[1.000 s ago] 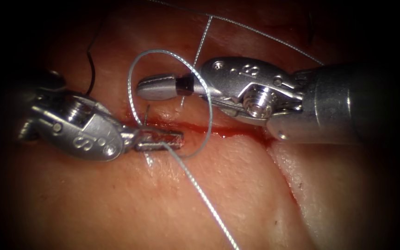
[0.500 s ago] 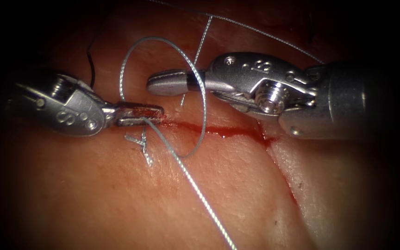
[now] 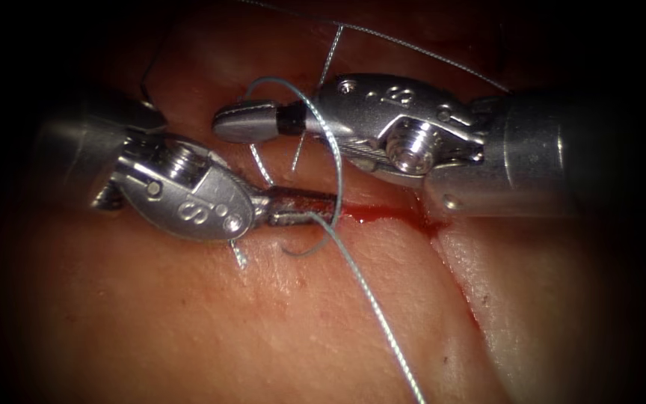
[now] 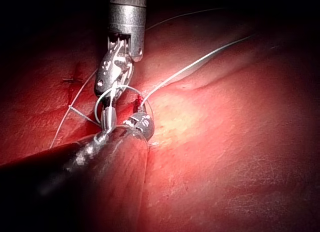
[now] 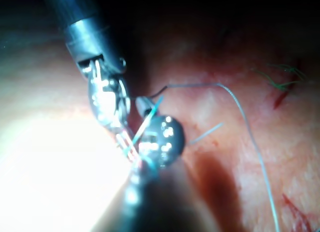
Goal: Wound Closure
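Cut (image 3: pixel 383 213): a red line across the tissue (image 3: pixel 188 322), with red fluid (image 3: pixel 360 215) pooled along it just right of the left tool's tip.
Left tool (image 3: pixel 304 209): lies along the cut, its jaws clenched on the thread (image 3: pixel 371 299) right at the cut line; from that grip the strand runs away down the tissue below the cut. In the left wrist view the same tool (image 4: pixel 142 123) sits at the cut with thread leading off from it.
Right tool (image 3: pixel 244 122): hangs above the cut, jaws pressed together with nothing between them; a loop of thread (image 3: pixel 330 150) is wound once around it just behind the jaws and curls down to the cut beside the left tool's tip.
Knot ends (image 3: pixel 239 256): short pale thread ends on the tissue just below the cut, under the left tool.
Other strands: 2 thin lengths of thread (image 3: pixel 413 49) cross the tissue above the right tool.
Needle: I cannot tell where it is.
Right wrist view: both tools (image 5: pixel 150 137) meet close together with thread across them; jaw detail there cannot be made out.
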Controlling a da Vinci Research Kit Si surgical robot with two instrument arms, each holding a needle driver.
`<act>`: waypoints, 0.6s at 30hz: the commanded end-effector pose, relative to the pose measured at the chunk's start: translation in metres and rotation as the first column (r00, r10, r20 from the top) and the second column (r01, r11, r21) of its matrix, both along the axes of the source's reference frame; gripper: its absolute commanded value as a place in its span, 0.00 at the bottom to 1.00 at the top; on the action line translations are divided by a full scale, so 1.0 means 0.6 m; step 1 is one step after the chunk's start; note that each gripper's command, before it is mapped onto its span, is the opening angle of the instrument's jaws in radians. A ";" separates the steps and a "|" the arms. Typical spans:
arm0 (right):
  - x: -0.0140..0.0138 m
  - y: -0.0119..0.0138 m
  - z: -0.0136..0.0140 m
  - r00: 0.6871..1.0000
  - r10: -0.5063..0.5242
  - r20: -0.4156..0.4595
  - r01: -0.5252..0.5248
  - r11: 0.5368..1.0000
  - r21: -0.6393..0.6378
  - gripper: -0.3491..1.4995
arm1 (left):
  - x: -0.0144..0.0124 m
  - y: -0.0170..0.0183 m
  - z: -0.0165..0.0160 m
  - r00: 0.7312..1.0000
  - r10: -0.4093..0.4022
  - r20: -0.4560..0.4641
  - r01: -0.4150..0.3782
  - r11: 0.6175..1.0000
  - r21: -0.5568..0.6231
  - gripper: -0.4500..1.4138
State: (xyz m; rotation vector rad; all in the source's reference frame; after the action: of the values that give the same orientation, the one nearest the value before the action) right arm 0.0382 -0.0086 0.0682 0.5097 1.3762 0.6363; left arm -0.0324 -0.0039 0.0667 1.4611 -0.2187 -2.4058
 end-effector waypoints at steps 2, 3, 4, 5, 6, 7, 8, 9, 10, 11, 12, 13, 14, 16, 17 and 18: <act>0.0034 0.0006 0.0010 1.000 0.023 0.011 -0.023 1.000 0.001 0.33 | -0.0008 -0.0003 -0.0002 1.000 -0.002 0.000 0.002 1.000 0.001 0.00; 0.0037 0.0008 0.0011 0.999 0.039 0.022 -0.039 0.999 -0.006 0.47 | -0.0008 -0.0005 -0.0004 1.000 -0.001 0.001 0.001 1.000 0.001 0.00; 0.0038 0.0010 0.0013 0.998 0.051 0.030 -0.051 0.999 -0.007 0.58 | -0.0009 -0.0007 -0.0006 1.000 -0.001 0.001 0.001 1.000 0.001 0.00; 0.0040 0.0013 0.0015 0.997 0.063 0.037 -0.063 0.998 -0.008 0.68 | -0.0010 -0.0010 -0.0008 1.000 -0.003 -0.002 0.003 1.000 0.007 0.00; 0.0039 0.0017 0.0019 0.996 0.077 0.047 -0.077 0.997 -0.009 0.76 | -0.0011 -0.0014 -0.0012 1.000 0.000 -0.004 0.000 1.000 0.008 0.00; 0.0036 0.0020 0.0021 0.995 0.081 0.049 -0.081 0.997 -0.009 0.78 | -0.0011 -0.0016 -0.0014 1.000 0.006 -0.008 -0.006 1.000 0.004 0.00; 0.0030 0.0024 0.0024 0.995 0.086 0.052 -0.085 0.996 -0.010 0.78 | -0.0009 -0.0021 -0.0018 1.000 0.015 -0.011 -0.015 1.000 0.001 0.00; 0.0026 0.0025 0.0027 0.995 0.088 0.054 -0.088 0.996 -0.010 0.77 | -0.0006 -0.0024 -0.0022 1.000 0.017 -0.009 -0.017 1.000 0.001 0.00; 0.0022 0.0026 0.0028 0.994 0.093 0.057 -0.093 0.996 -0.011 0.77 | -0.0003 -0.0026 -0.0024 1.000 0.020 -0.011 -0.020 1.000 0.003 0.00; 0.0019 0.0026 0.0030 0.994 0.093 0.058 -0.093 0.996 -0.012 0.77 | 0.0001 -0.0027 -0.0027 1.000 0.020 -0.011 -0.020 1.000 0.002 0.00; 0.0016 0.0026 0.0032 0.994 0.093 0.058 -0.093 0.996 -0.013 0.76 | 0.0007 -0.0029 -0.0032 1.000 0.021 -0.015 -0.021 1.000 0.002 0.00; 0.0012 0.0026 0.0035 0.994 0.096 0.060 -0.095 0.995 -0.014 0.76 | 0.0012 -0.0030 -0.0036 1.000 0.018 -0.017 -0.018 1.000 0.001 0.00; 0.0010 0.0025 0.0037 0.993 0.096 0.061 -0.096 0.995 -0.016 0.75 | 0.0018 -0.0030 -0.0041 1.000 0.016 -0.019 -0.016 1.000 0.000 0.00; 0.0003 0.0021 0.0043 0.994 0.095 0.061 -0.094 0.995 -0.019 0.74 | 0.0034 -0.0031 -0.0058 1.000 0.011 -0.025 -0.011 1.000 -0.008 0.00; 0.0001 0.0018 0.0045 0.994 0.094 0.060 -0.093 0.995 -0.021 0.74 | 0.0040 -0.0031 -0.0065 1.000 0.008 -0.027 -0.008 1.000 -0.007 0.00; 0.0000 0.0016 0.0046 0.994 0.094 0.060 -0.092 0.995 -0.022 0.74 | 0.0043 -0.0031 -0.0070 1.000 0.007 -0.028 -0.007 1.000 -0.006 0.00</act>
State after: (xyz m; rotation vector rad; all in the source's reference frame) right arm 0.0375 -0.0075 0.0704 0.4085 1.3514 0.7116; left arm -0.0291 -0.0056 0.0616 1.4204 -0.2119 -2.4170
